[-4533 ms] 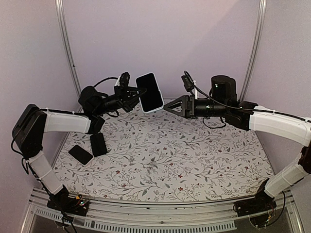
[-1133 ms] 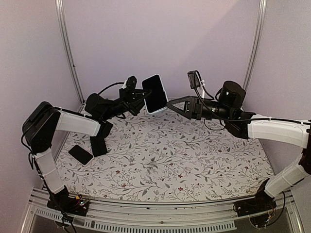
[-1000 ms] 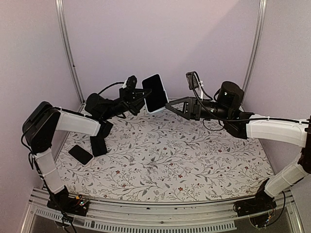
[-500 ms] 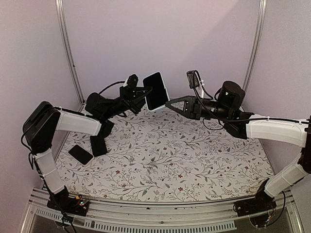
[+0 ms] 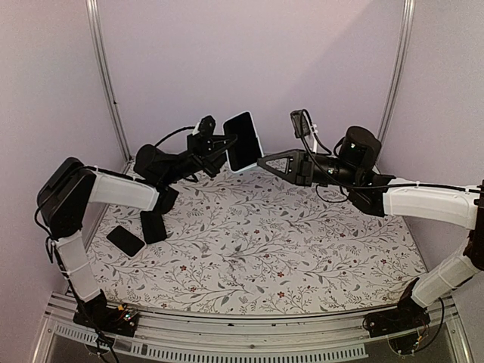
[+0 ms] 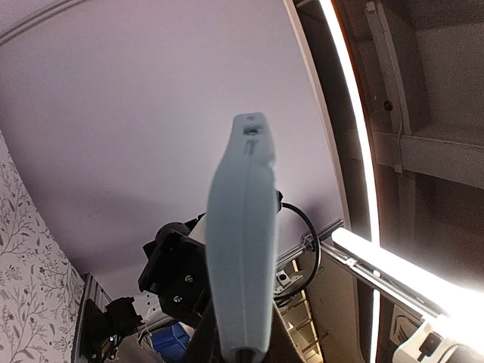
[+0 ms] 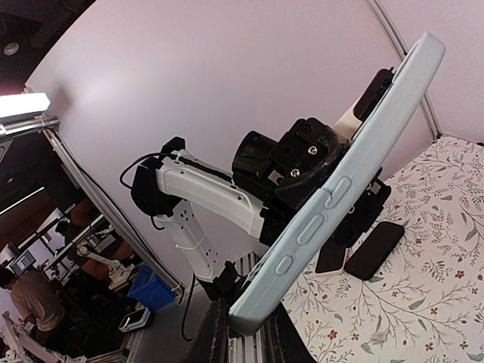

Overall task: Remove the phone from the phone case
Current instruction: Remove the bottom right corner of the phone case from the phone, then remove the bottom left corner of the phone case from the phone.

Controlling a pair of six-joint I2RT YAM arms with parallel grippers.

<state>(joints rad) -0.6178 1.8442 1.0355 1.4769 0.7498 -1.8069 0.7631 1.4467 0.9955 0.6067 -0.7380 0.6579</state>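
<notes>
A phone in a pale blue case (image 5: 243, 141) is held upright in the air above the far side of the table, dark screen toward the camera. My left gripper (image 5: 224, 144) is shut on the case's left edge. In the left wrist view the case (image 6: 242, 242) stands edge-on, rising from between the fingers of my left gripper (image 6: 240, 349). My right gripper (image 5: 262, 161) pinches the case's lower right corner. In the right wrist view the case (image 7: 340, 189) runs diagonally, side buttons showing, with its corner between the two fingers of my right gripper (image 7: 243, 333).
Two dark flat items lie on the floral table mat (image 5: 287, 249) at the left: one (image 5: 125, 240) nearer and one (image 5: 153, 224) behind it. They also show in the right wrist view (image 7: 374, 249). Metal frame posts (image 5: 106, 76) stand at the back corners.
The left gripper has lifted and tilted the phone a little to the right. The right gripper has come in and closed on its lower right corner. Over the last half second nothing has moved.
</notes>
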